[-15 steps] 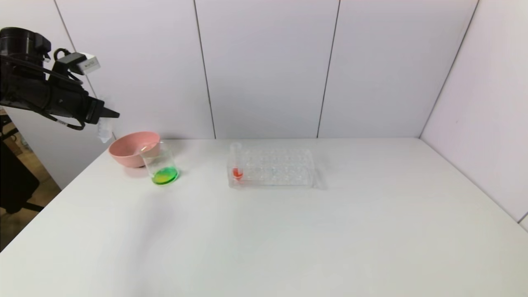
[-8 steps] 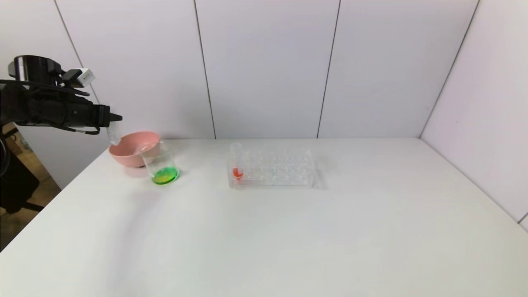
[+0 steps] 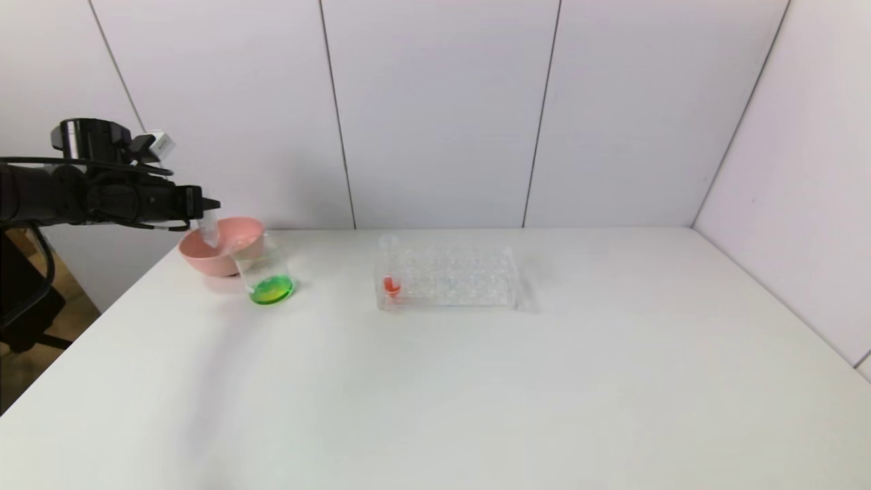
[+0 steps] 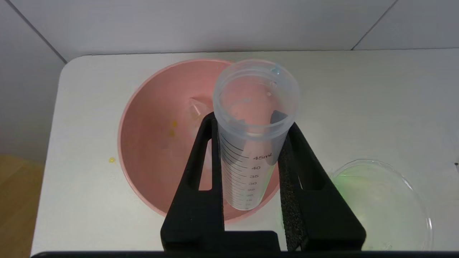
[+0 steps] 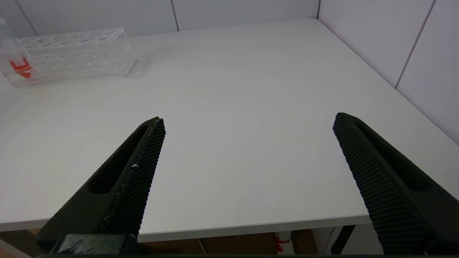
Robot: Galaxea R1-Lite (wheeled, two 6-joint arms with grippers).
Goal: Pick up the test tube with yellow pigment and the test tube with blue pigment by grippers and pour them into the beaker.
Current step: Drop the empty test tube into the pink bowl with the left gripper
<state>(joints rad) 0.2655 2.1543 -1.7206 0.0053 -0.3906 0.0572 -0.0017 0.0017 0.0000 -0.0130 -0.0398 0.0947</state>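
My left gripper is shut on a clear graduated test tube and holds it over the pink bowl. The tube is upright and looks empty, with one tiny blue drop at its rim. Another clear tube lies inside the bowl next to yellow drops. No tube in view holds yellow or blue pigment. The beaker stands just in front of the bowl with green liquid at its bottom. My right gripper hangs open over the table's near right edge.
A clear many-holed rack stands mid-table with one tube of red liquid at its left end. White walls close the back and right. The table's left edge runs just beside the bowl.
My left gripper has come down and to the right with the tube, from beside the table's left edge to above the pink bowl.
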